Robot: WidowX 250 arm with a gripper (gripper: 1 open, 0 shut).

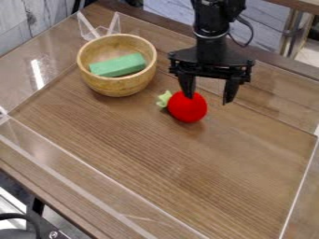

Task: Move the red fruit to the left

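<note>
While the gripper (pixel 210 93) hangs with its fingers spread wide over the red fruit (pixel 188 107), no writing shows anywhere.

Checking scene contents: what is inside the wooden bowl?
The wooden bowl holds a flat green block lying tilted. The bowl floor beneath it is hidden; nothing else shows inside.

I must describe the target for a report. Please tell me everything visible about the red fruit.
The red fruit is small, roundish and bright red, matte like a soft toy, with a pale green leafy tip pointing left toward the wooden bowl. It rests on the wooden table, apart from the bowl. The open hand stands just over it, fingers spread to either side; contact cannot be told.
</note>
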